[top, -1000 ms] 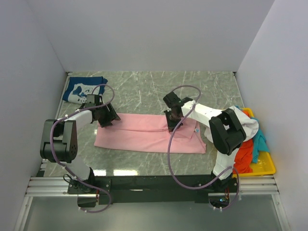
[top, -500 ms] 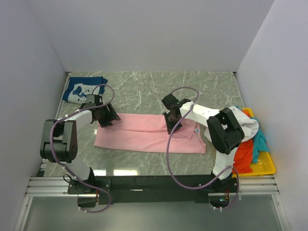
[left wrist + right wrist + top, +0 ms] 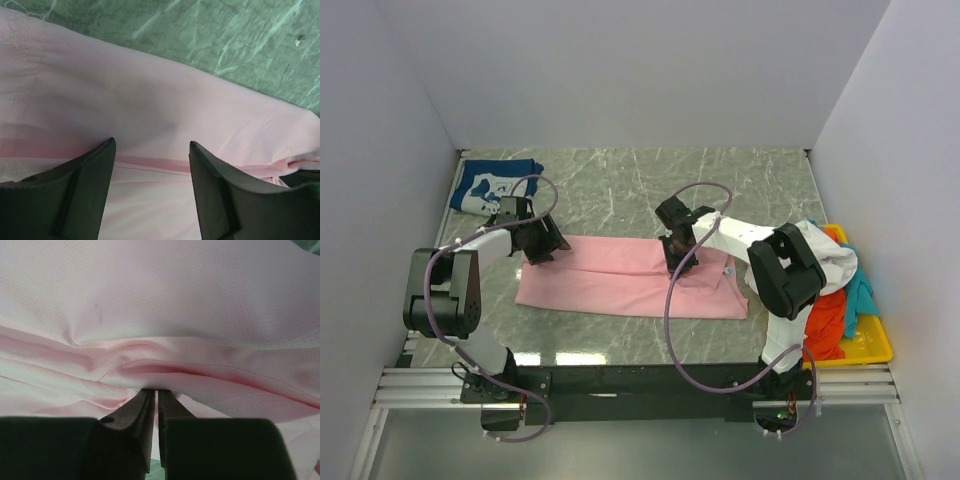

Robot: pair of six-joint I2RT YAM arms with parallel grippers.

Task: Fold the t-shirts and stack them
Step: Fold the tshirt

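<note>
The right gripper (image 3: 154,396) has its two fingers squeezed together on a little fold of the pink t-shirt (image 3: 165,305). The cloth puckers right at the tips. The left gripper (image 3: 151,145) is wide open. It hangs just over the same shirt and holds nothing.

Seen from above, the pink t-shirt lies flat on the table (image 3: 620,190) as a long strip. Its long way runs from 9 o'clock to 3 o'clock. The left gripper is at the strip's far left corner. The right gripper is at the crease midway between the far and near edges, a bit right of the middle. From the left gripper most of the cloth lies toward 3 to 4 o'clock, from the right gripper toward 9 o'clock.

I think the next fold needs both hands holding the cloth. So the left gripper, which is nearer the left end, has to close first.

The navy t-shirt (image 3: 495,185) lies at 11 o'clock. More shirts are heaped by the yellow tray (image 3: 870,348) at 4 o'clock.
</note>
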